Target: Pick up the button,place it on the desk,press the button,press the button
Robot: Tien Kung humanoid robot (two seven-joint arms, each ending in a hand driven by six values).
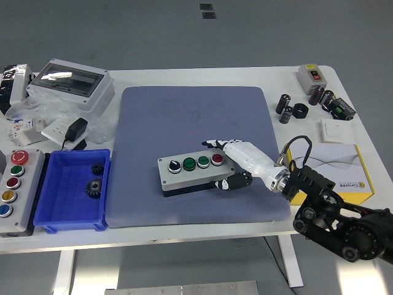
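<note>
Right hand [236, 161] fingers open around the button box [195, 171] at its right end on the mat [184, 117]

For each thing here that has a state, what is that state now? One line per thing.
Button box: on the blue mat, slightly tilted, robot fingers around its right end.
Right robot hand: opening around the button box.
Blue bin: open, holds two gears.
Grey enclosure: clear lid closed.
Yellow-and-white box: closed, lying flat.
</note>
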